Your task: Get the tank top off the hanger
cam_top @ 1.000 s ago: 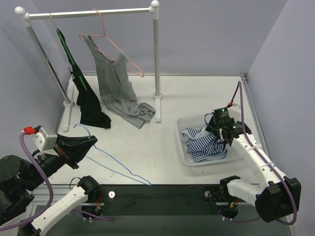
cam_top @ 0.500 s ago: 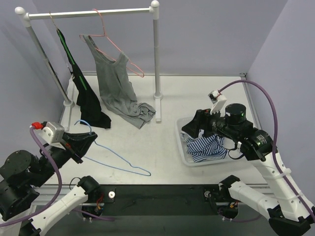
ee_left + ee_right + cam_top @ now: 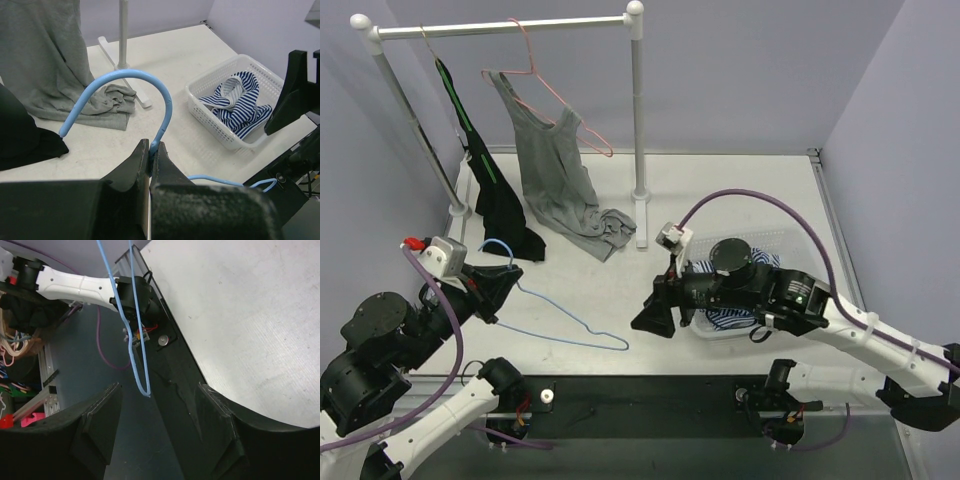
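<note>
robot lab cell, plain lilac walls [image 3: 740, 80], white table [image 3: 720, 170]; exposed cables [image 3: 740, 191]

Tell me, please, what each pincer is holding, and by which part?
The left pincer grips the light-blue wire hanger at its neck, just under the hook. The right pincer is open and holds nothing.

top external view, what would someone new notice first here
A bare blue hanger stands out at front left, its neck pinched in the shut left gripper. The right gripper hangs open over the middle of the table, in front of a white basket holding a striped top. At the back a grey tank top hangs from the rail, its hem bunched on the table.
</note>
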